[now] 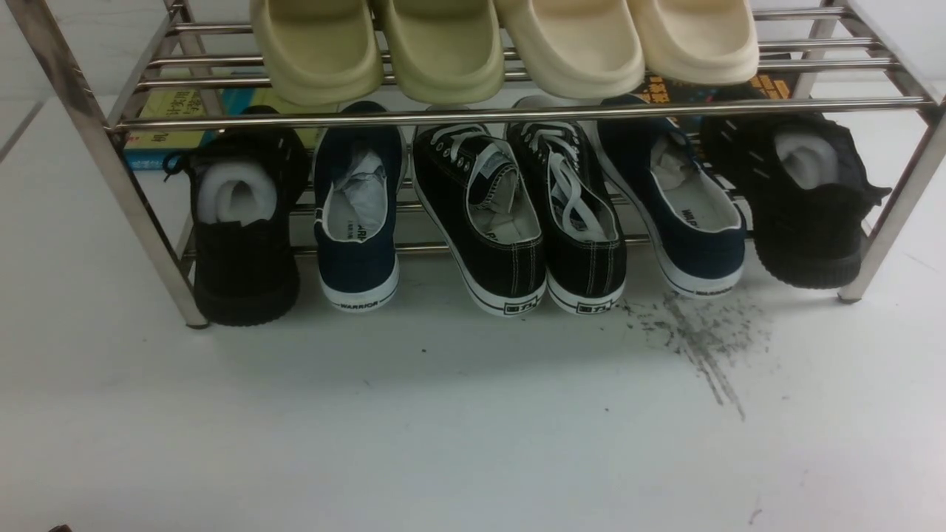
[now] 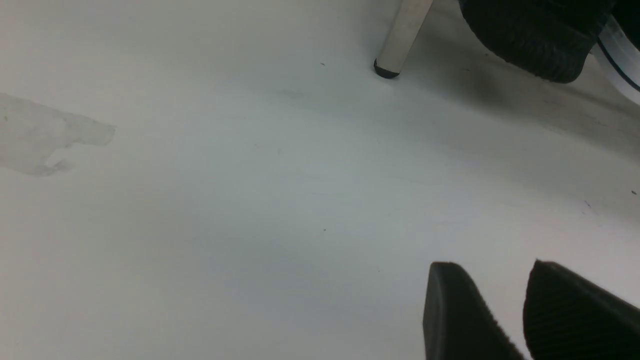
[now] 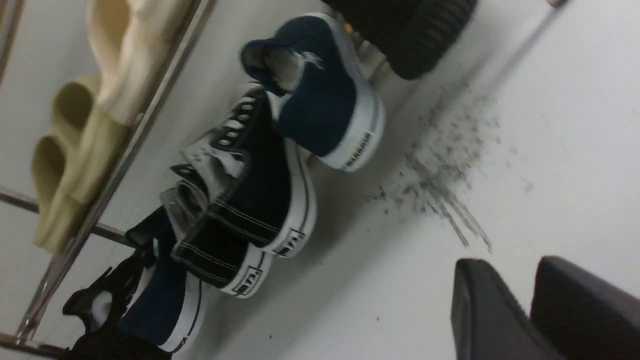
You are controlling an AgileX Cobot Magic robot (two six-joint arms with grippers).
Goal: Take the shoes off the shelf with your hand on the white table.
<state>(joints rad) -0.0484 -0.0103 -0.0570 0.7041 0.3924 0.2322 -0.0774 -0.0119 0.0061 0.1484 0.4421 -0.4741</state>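
Navy shoes (image 1: pixel 357 244) on shelf (image 1: pixel 813 106), WARRIOR on heels (insole print likely same)

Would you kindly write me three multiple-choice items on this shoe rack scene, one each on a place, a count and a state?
1. The navy shoes stand: A) side by side; B) apart, flanking the black lace-up pair; C) on the top tier.
2. Count of slippers on the top tier of the shelf: A) four; B) two; C) six.
3. The navy shoes are: A) gripped by jaws; B) tipped upside down; C) on the lower tier, ungripped.
Answers: 1 B, the lace-ups sit between them; 2 A, two yellowish and two cream show; 3 C, no arm is near them in the front view.
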